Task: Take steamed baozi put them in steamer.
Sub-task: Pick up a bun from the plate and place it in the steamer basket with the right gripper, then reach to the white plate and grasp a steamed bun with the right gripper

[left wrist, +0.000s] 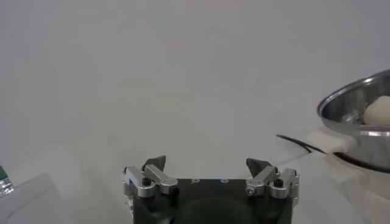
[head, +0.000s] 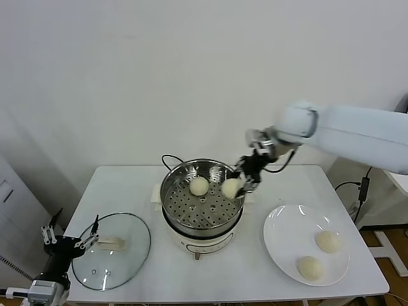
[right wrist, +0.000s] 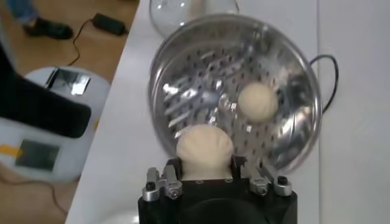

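Spanning the middle of the table (head: 127,185), the steamer (head: 171,191) sits lidless, its glass lid (head: 115,252) laid aside by the parked left gripper (head: 70,242), whose jaws stand wide open, presumably so buns can drop straight onto the perforated tray. The right gripper (head: 241,183) hangs over the steamer's right rim with a baozi (head: 231,187) between its fingers, seemingly mid-release beside the baozi (head: 199,185) already inside. Two more wait on the plate (head: 280,239); being round, none shows a long axis or heading.

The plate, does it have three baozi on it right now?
No. In the head view the plate holds only two baozi; one more lies in the steamer and another is between the right gripper's fingers.
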Tool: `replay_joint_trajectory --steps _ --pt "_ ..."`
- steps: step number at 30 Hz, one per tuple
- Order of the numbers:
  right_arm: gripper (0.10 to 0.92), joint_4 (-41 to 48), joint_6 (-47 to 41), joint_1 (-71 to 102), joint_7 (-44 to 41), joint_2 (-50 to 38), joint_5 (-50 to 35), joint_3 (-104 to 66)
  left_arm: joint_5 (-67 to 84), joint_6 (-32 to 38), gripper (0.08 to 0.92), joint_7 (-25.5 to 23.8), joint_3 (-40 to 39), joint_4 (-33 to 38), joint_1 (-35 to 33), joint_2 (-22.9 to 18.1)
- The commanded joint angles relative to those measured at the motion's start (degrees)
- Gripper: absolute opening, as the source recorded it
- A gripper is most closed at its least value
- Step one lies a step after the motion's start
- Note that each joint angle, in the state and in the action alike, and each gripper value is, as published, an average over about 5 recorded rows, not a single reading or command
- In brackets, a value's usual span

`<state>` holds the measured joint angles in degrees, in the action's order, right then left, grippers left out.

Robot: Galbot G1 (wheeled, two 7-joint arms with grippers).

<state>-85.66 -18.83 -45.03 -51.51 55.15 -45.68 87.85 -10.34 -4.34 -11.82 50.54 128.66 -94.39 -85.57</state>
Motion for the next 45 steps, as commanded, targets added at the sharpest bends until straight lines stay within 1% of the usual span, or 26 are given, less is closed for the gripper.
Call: replay_joint_trajectory --steps 1,7,12,15,18,23,25,27,31,36,39,42,45 --pt "0.501 3.6 -7.9 11.3 9.5 13.8 -2.5 -5.5 0.1 0.0 0.823 0.0 0.0 -0.1 0.1 0.0" --pt "0.501 9.1 -9.4 15.2 13.8 18.8 -0.7 -6.5 0.1 0.0 0.823 0.0 0.0 0.0 0.0 -0.2" --pt "0.504 12.6 -9.8 17.6 15.3 20.3 -0.3 -7.6 0.2 0.1 0.823 0.0 0.2 -0.3 0.0 -0.1" --pt "0.524 13.2 -9.9 18.1 15.6 20.5 0.3 -7.7 0.2 0.0 0.823 -0.1 0.1 -0.4 0.2 -0.1" --pt "0.587 12.9 -10.1 17.8 15.6 20.0 0.8 -7.7 0.2 -0.1 0.823 -0.1 0.0 -0.4 0.3 0.0" --pt "0.734 10.9 -10.7 15.4 14.3 17.5 0.3 -7.7 0.2 -0.1 0.823 -0.1 -0.1 -0.7 0.4 0.3" --pt "0.778 10.0 -10.9 13.7 12.8 15.8 0.3 -7.6 0.1 -0.1 0.823 -0.1 -0.2 -0.8 0.5 0.3" --pt "0.81 9.2 -10.8 11.5 10.4 13.5 0.6 -7.5 0.1 -0.1 0.823 -0.1 -0.3 -0.8 0.6 0.3" --pt "0.822 8.1 -8.1 5.3 1.6 7.3 3.4 -7.5 0.0 -0.1 0.823 -0.1 -0.5 -0.8 0.8 0.3" --pt "0.823 7.6 0.2 -4.1 -14.3 -2.1 10.8 -5.5 -0.1 -0.1 0.823 -0.1 -0.7 -0.8 1.0 0.5" --pt "0.823 7.3 4.9 -7.4 -21.3 -7.6 14.0 -3.2 -0.1 -0.1 0.823 -0.1 -0.8 -0.6 1.0 0.5" --pt "0.823 5.7 7.7 -9.1 -25.2 -14.2 16.2 -0.4 -0.1 -0.1 0.823 -0.1 -0.8 -0.5 1.0 0.5" --pt "0.823 3.7 10.2 -8.2 -26.0 -20.7 20.9 1.0 -0.2 -0.1 0.823 -0.1 -0.9 -0.5 0.8 0.4"
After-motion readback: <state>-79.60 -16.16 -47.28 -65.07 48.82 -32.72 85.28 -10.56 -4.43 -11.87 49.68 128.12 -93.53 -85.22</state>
